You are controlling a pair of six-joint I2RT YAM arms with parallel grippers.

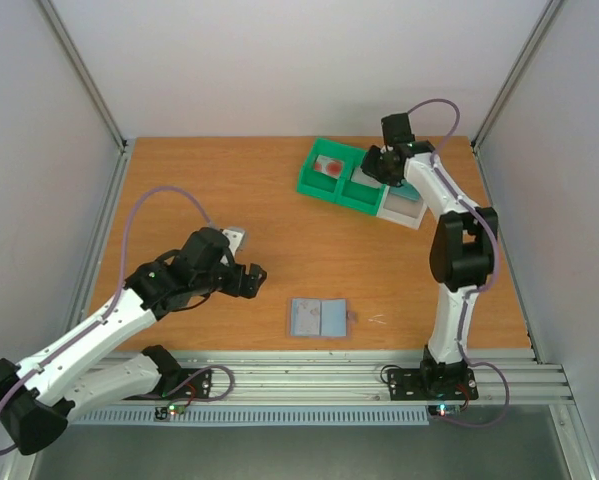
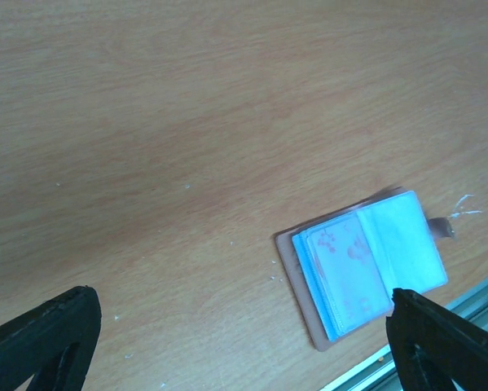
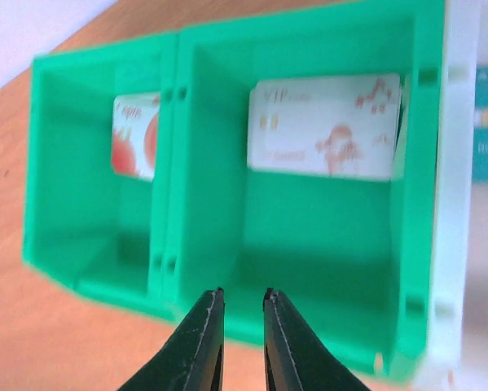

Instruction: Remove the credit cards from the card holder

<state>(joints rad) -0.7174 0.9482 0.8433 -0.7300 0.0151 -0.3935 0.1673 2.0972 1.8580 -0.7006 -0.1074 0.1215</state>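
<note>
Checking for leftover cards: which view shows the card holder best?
Left wrist: the card holder lies open, close up, a red-marked card visible under its clear sleeve. Top external shows it small, contents unreadable. Right wrist: not in view.

The left arm (image 1: 99, 330), at seven o'clock in the overhead view, is made of glossy white tube-shaped links joined by chunky black joint housings. The right arm (image 1: 447, 320), at four o'clock, is built the same.

A thin lavender left cable (image 1: 159, 195) runs off one arm, and a matching right cable (image 1: 434, 103) runs off the other.

The black left base plate (image 1: 184, 385) and black right base plate (image 1: 434, 385) each carry tiny red and green lights.

The left claw (image 2: 241, 295) has two matte black, wedge-shaped fingers (image 2: 40, 342) with rough edges. The right claw (image 3: 242, 292) has slim, smooth black fingers (image 3: 203, 342) that taper to points.
</note>
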